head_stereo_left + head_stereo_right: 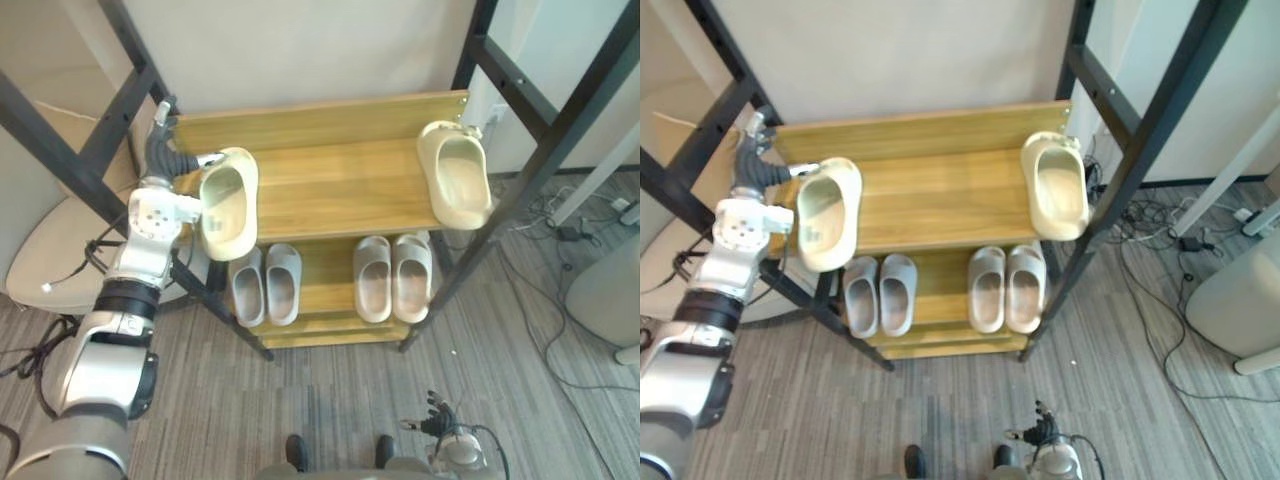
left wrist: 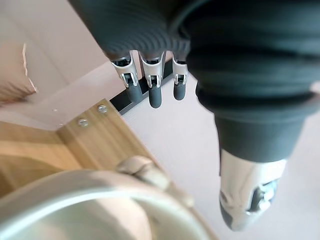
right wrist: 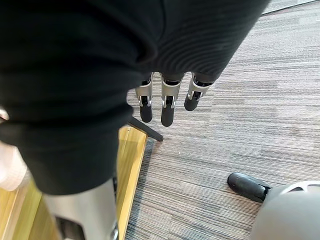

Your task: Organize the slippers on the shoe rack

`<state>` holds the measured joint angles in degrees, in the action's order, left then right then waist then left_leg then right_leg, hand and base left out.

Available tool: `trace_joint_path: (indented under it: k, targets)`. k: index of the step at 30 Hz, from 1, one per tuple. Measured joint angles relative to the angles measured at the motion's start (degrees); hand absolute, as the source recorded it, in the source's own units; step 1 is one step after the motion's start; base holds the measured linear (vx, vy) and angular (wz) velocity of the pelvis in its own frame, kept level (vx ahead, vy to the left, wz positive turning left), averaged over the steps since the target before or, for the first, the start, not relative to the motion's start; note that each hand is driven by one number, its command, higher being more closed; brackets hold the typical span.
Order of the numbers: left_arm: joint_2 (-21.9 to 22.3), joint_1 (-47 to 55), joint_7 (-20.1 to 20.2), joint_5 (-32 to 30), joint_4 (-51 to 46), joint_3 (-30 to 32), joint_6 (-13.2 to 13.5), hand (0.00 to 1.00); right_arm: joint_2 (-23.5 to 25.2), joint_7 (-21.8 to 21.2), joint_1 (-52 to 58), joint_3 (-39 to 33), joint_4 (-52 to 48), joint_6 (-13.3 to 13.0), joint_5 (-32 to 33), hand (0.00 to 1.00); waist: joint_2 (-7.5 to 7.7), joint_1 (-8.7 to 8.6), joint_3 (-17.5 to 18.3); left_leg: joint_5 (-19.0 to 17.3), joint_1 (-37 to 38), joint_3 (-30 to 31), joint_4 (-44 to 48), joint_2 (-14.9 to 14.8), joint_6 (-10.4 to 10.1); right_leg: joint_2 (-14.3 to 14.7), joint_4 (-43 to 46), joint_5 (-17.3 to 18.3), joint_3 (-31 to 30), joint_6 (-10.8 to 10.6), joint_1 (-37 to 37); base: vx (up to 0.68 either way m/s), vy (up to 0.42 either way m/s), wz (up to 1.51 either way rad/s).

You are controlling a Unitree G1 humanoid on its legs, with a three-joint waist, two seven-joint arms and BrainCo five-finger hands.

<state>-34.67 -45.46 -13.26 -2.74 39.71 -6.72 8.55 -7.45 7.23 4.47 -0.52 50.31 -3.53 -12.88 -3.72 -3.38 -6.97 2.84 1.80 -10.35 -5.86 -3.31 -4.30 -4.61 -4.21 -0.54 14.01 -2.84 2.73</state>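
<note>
The rack (image 1: pixel 340 185) stands against the far wall, with a top shelf and a lower shelf (image 1: pixel 322 268). Two beige slippers lie on the top shelf, well apart. The left slipper (image 1: pixel 228 205) sits at the left end, and its near part overhangs the shelf's near edge. The right slipper (image 1: pixel 458 178) sits at the right end and also overhangs the near edge. The left hand (image 1: pixel 170 152) is at the far left corner of the top shelf, just beside the far end of the left slipper. In the left wrist view its fingers (image 2: pixel 155 92) are straight and its thumb stands apart from them, so the hand is released and grasps nothing; the slipper's rim shows close under the palm. Whether a fingertip touches the slipper cannot be told. The lower shelf carries a left grey pair (image 1: pixel 265 285) and a right grey pair (image 1: pixel 392 278), each pair side by side. The right hand (image 1: pixel 436 418) hangs low over the floor (image 1: pixel 330 400), near the rack's right side, with its fingers (image 3: pixel 167 107) straight and released.
</note>
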Motion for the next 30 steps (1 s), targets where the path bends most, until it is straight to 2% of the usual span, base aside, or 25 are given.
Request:
trace_joint_path:
  k: [8, 19, 20, 26, 30]
  targets:
    - [-0.61, -1.39, 0.04, -9.66, 2.86, -2.07, -0.61, 0.00, 0.10, -0.03, 0.08, -0.52, -0.35, -0.63, 0.02, 0.00, -0.39, -0.10, -0.22, 0.01, -0.69, 0.75, 0.01, -0.03, 0.01, -0.10, 0.79, 0.17, 0.56, 0.03, -0.87, 0.00, 0.003, 0.03]
    - [-2.36, -1.48, 0.05, -17.61, 4.30, -3.47, -1.92, 0.00, 0.07, -0.02, 0.71, -0.80, -2.03, -0.69, -0.01, 0.00, -1.00, -0.13, -0.60, 0.01, -1.15, 0.40, 0.01, -0.22, 0.00, 0.05, 1.00, 0.22, 0.11, 0.08, -1.64, 0.01, 0.000, -0.02]
    - [-2.43, -1.48, 0.05, -18.61, 4.31, -3.53, -2.09, 1.00, 0.08, -0.03, 0.71, -0.79, -2.04, -0.72, -0.01, 0.00, -1.00, -0.13, -0.61, 0.01, -1.18, 0.39, 0.01, -0.20, 0.00, 0.04, 1.00, 0.22, 0.08, 0.08, -1.68, 0.00, 0.000, 0.00]
    - [-2.44, -2.12, 0.08, -18.38, 4.99, -3.99, -2.69, 1.00, 0.09, -0.02, 0.81, -0.80, -2.08, -1.21, -0.01, 0.00, -0.96, -0.16, -0.63, 0.01, -1.22, 0.16, 0.00, -0.23, 0.00, 0.00, 1.30, 0.25, -0.14, 0.12, -2.00, 0.00, 0.001, -0.01]
    - [-2.43, -3.10, 0.10, -15.91, 5.07, -3.98, -2.69, 1.00, 0.21, 0.00, 0.79, -0.91, -2.28, -1.28, 0.02, 0.00, -0.87, -0.43, -0.71, 0.02, -1.71, 0.03, 0.00, -0.24, 0.00, -0.11, 2.10, 0.42, -0.28, 0.17, -2.89, 0.00, 0.005, -0.02]
